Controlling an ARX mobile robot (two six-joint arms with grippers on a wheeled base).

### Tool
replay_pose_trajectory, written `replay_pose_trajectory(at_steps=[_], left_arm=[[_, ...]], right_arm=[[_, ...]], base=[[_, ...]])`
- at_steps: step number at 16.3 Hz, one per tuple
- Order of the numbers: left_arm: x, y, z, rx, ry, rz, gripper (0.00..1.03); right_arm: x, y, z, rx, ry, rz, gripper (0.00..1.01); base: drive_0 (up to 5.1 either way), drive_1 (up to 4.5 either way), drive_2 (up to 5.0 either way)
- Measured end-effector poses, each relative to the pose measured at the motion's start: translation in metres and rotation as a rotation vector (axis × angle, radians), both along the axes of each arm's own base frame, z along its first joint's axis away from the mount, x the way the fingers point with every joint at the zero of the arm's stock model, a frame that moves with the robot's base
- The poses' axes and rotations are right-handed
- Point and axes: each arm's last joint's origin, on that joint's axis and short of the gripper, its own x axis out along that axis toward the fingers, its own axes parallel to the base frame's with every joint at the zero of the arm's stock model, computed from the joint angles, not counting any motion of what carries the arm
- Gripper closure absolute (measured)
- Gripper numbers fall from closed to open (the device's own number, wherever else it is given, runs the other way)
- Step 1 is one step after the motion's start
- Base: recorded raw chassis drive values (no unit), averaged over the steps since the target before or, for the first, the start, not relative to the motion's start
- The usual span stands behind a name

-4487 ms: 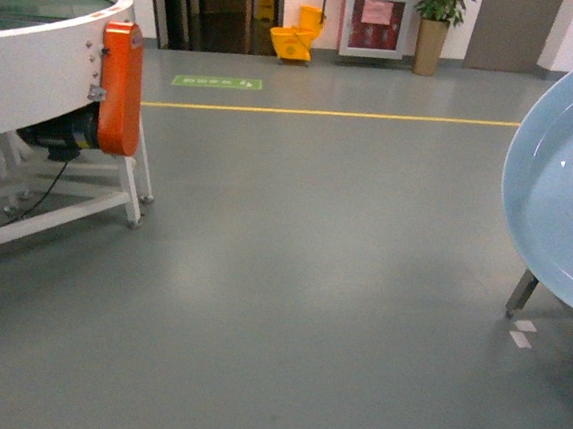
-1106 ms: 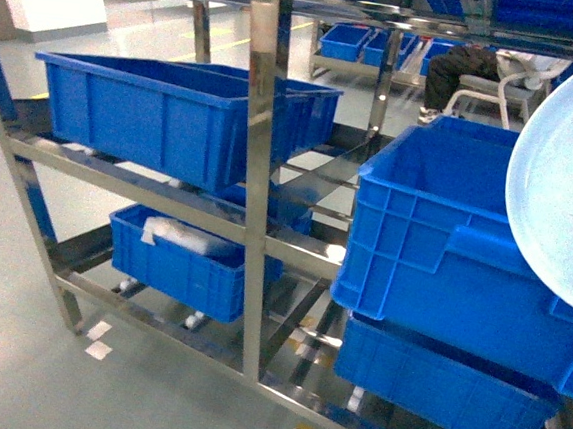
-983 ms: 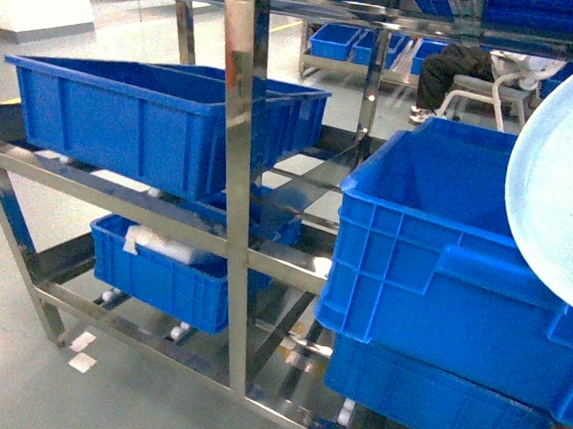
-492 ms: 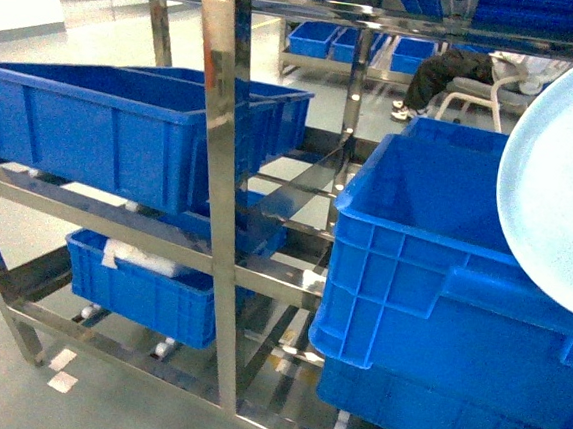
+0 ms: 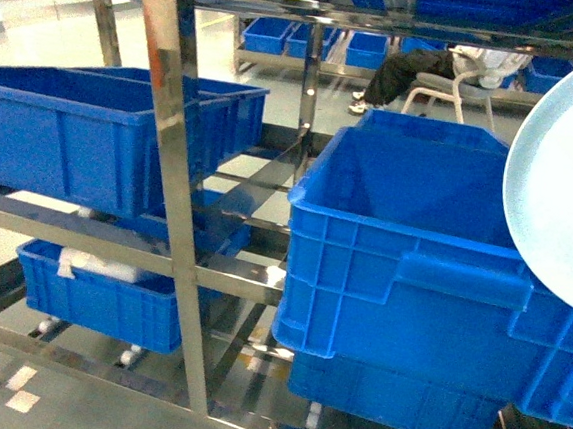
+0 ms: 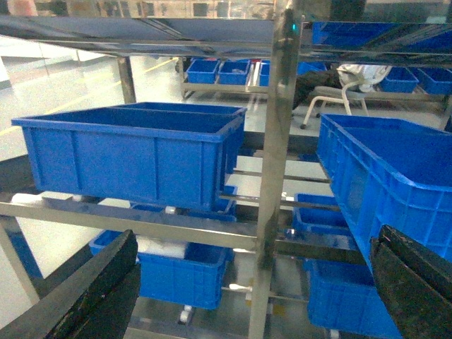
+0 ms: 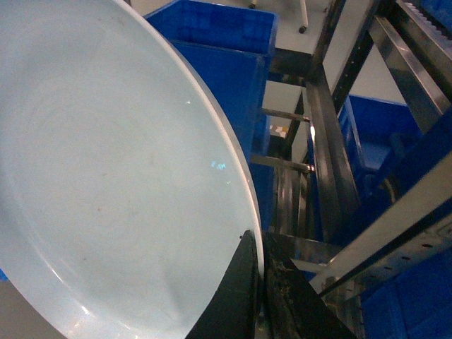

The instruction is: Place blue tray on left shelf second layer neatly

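Several dark-blue crates (image 5: 412,276) fill the steel left shelf (image 5: 171,214) over a pale glossy floor (image 5: 10,396). Right gripper (image 7: 263,296) jaws pinch the blue tray (image 7: 106,176) by its rim, tilted beside the rack; left gripper (image 6: 254,286) jaws gape wide, holding nothing.

1 blue tray (image 5: 568,189) shows, pale and round, at the right edge of the head view. 1 left shelf (image 5: 171,214) of shiny steel stands ahead. On it the head view gives 4 dark-blue crates close by: 1 upper left crate (image 5: 93,132), 1 lower left crate (image 5: 99,293), 1 big right crate (image 5: 413,256), and 1 crate beneath it (image 5: 391,399). Further back stands a row of smaller blue bins (image 5: 312,41), at least 3, the full number hard to tell. 1 seated person (image 5: 430,66) is on 1 chair (image 5: 468,90). 2 pincers show, 1 left pincer (image 6: 254,296) and 1 right pincer (image 7: 263,279).
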Motion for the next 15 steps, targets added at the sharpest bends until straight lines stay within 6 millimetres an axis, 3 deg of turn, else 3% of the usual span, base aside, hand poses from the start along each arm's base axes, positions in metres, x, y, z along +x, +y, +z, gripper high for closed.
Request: replay_pose_trajectory(at_steps=[10, 13, 15], left_arm=[[0.0000, -0.0001, -0.0001, 0.000, 0.001, -0.002, 0.05], [0.0000, -0.0002, 0.0000, 0.000, 0.000, -0.002, 0.05], [0.0000, -0.0002, 0.0001, 0.000, -0.001, -0.002, 0.05]], right_arm=[[-0.0004, 0.0000, 0.0001, 0.000, 0.000, 0.001, 0.99], [-0.0001, 0.0000, 0.0002, 0.000, -0.001, 0.001, 0.99], [0.0003, 0.0000, -0.0007, 0.001, 0.004, 0.001, 0.99]], base=[[-5.2, -0.05, 0.0], [0.1, 4.37, -4.2], [0.0, 0.00, 0.0]])
